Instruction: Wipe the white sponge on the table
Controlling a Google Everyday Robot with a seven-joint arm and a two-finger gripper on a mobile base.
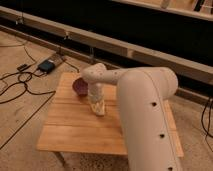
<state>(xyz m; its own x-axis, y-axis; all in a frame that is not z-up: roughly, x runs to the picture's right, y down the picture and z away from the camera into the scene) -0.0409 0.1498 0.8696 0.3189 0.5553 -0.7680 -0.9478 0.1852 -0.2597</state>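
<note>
white sponge [99, 110] in end effector [96, 103] (shut), on wooden table [75, 135] centre

The floor [20, 130] around me is pale, speckled and hard-looking. On the left, black cables [15, 87] loop across it towards a small dark box [47, 65] lying just beyond the far left corner of the table [75, 135], a low wooden plank-topped piece. Another cable [206, 117] trails on the right. On the far side a pale rail [115, 46] runs along a dark wall [100, 17]. The light is dim and warm.
</note>
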